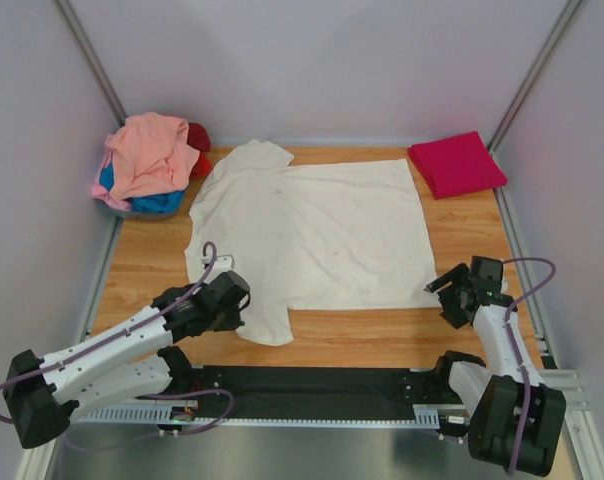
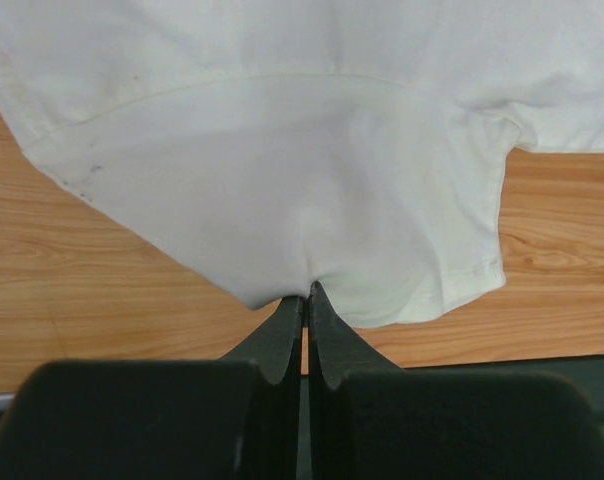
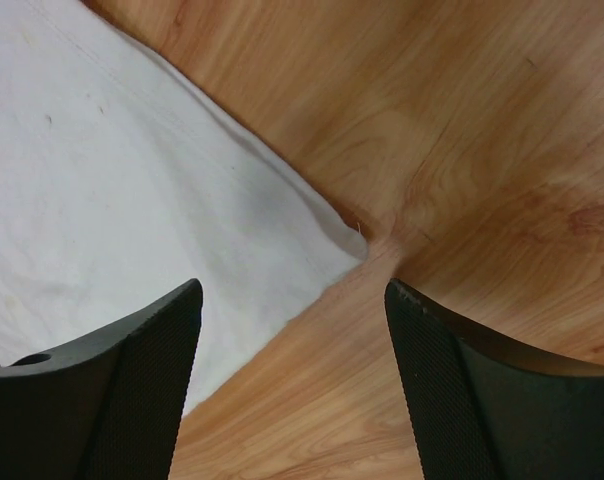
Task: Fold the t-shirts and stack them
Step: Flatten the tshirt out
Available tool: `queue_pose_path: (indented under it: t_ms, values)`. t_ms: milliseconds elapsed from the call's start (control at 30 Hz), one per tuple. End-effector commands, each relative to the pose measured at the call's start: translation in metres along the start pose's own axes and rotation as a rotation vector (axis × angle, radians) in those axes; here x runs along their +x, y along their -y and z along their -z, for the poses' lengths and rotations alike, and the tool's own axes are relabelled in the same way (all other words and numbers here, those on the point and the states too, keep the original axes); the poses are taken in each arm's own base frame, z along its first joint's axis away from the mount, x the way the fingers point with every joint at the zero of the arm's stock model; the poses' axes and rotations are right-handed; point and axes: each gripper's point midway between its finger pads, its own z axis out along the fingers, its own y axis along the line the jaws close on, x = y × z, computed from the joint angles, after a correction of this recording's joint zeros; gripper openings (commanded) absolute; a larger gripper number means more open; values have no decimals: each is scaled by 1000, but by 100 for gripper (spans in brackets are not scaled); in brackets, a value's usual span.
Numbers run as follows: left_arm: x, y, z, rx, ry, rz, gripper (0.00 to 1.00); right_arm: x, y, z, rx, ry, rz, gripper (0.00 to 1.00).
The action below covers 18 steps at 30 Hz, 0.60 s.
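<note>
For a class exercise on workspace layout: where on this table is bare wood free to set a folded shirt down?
Bare wood: right of the cream-white shirt, nearer than the folded magenta shirt; left of it, nearer than the shirt pile; a thin strip along its near edge. Crowded: the middle and far-left corner.

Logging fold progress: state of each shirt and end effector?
cream-white t-shirt: spread flat, unfolded
magenta t-shirt: folded
salmon-pink t-shirt: crumpled, topmost
blue t-shirt: crumpled, under salmon-pink
red t-shirt: crumpled, mostly hidden
left end effector: shut on cream-white sleeve
right end effector: open over hem corner
</note>
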Motion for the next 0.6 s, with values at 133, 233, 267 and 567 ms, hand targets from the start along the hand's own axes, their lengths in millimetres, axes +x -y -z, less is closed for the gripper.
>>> queue_pose_path:
  t_ms: [133,233,267,567]
  values:
    - [-7,-5,4,-13,39,-28,0,-9,-8,-9,-46,24,-12,60]
    - [-8,-8,6,-22,43,-28,0,-10,-10,-12,-61,30,-2,46]
    - [-9,-9,7,-27,45,-28,0,-11,-12,-12,-74,32,4,42]
    - [-16,-15,33,-43,34,-27,0,-18,-23,17,-113,62,60,0]
